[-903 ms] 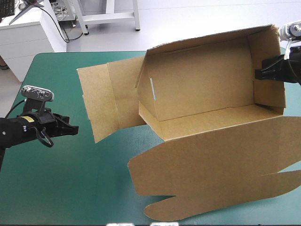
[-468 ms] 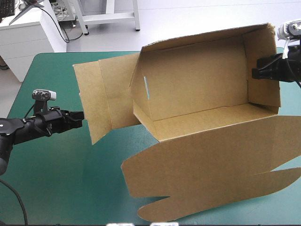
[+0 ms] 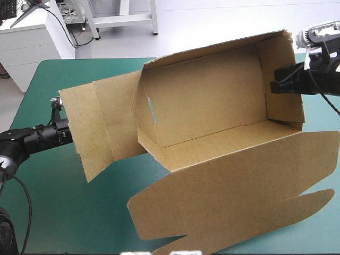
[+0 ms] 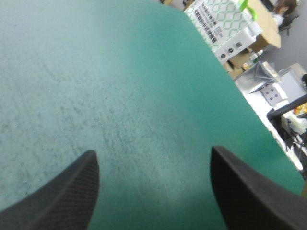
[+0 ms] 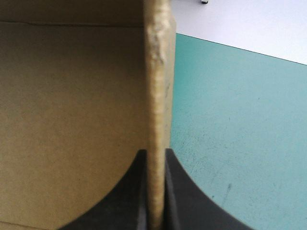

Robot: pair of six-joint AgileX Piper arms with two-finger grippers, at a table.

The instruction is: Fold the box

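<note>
Teal-green cover [image 3: 64, 212]: your brown box [image 3: 207, 101] is held above it as an open tray, bare board inside.
Your right gripper [image 5: 154, 152] pinches the wall toward the right edge; your left gripper [image 4: 153, 151] gapes wide over the cover.

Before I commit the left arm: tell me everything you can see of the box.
The box is brown board, half formed: an open tray with back and end walls raised, a small slot in its left wall. Its lid extends flat toward the near edge, ending in rounded tabs. A creased side flap spreads left, unfolded. The right gripper is shut on the right end wall; the left gripper is open at the flap's edge, gripping nothing. The box is held up above the teal-green cover.
</note>
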